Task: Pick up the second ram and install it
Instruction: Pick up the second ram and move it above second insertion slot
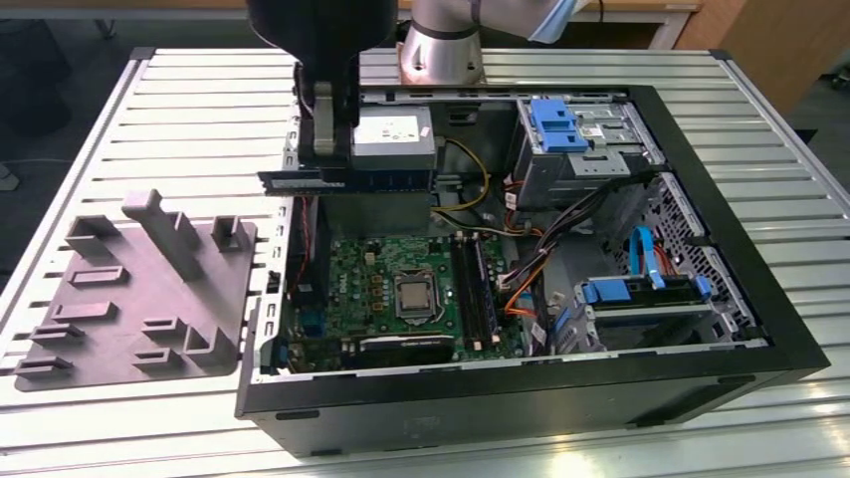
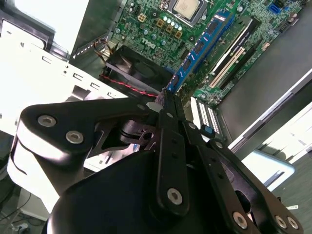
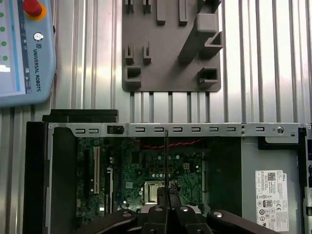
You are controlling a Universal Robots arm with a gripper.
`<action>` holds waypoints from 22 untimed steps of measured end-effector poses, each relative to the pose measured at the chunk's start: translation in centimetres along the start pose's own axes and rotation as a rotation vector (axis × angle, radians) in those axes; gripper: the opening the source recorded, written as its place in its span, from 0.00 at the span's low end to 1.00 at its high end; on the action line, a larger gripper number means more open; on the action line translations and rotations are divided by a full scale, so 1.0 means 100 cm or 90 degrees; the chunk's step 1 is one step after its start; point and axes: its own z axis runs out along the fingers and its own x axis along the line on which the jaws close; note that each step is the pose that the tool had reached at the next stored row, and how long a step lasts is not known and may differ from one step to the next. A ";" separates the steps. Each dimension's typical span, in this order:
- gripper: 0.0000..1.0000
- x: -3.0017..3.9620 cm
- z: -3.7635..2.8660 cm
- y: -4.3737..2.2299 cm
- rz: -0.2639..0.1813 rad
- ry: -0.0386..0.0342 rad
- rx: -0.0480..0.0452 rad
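The second ram (image 1: pixel 392 181), a long narrow stick, hangs level above the open computer case, over its left edge in the exterior view, next to the power supply. My gripper (image 1: pixel 325 171) is shut on it near its middle. In the second wrist view the ram (image 2: pixel 200 46) reaches out from between my fingertips (image 2: pixel 165 105), with its blue face and small chips above the green motherboard (image 2: pixel 156 29). In the first wrist view the ram (image 3: pixel 166 161) shows edge-on as a thin dark line rising from the gripper (image 3: pixel 166 197). The long black memory sockets (image 1: pixel 473 289) lie on the motherboard beside the processor (image 1: pixel 416 296).
The gray fixture (image 1: pixel 133 299) with raised blocks lies on the slatted table at the exterior view's left of the case (image 1: pixel 531 398). Inside the case are a power supply (image 1: pixel 393 139), blue drive holders (image 1: pixel 558 124) and loose cables (image 1: pixel 531 269). A teach pendant (image 3: pixel 24 48) lies on the table.
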 end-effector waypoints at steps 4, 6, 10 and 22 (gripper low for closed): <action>0.12 -0.0001 -0.0003 -0.0060 0.001 -0.0009 -0.0077; 0.12 -0.0001 -0.0005 -0.0087 0.001 -0.0010 -0.0119; 0.12 -0.0002 -0.0008 -0.0119 0.001 -0.0024 -0.0173; 0.12 -0.0003 -0.0012 -0.0175 0.001 -0.0091 -0.0279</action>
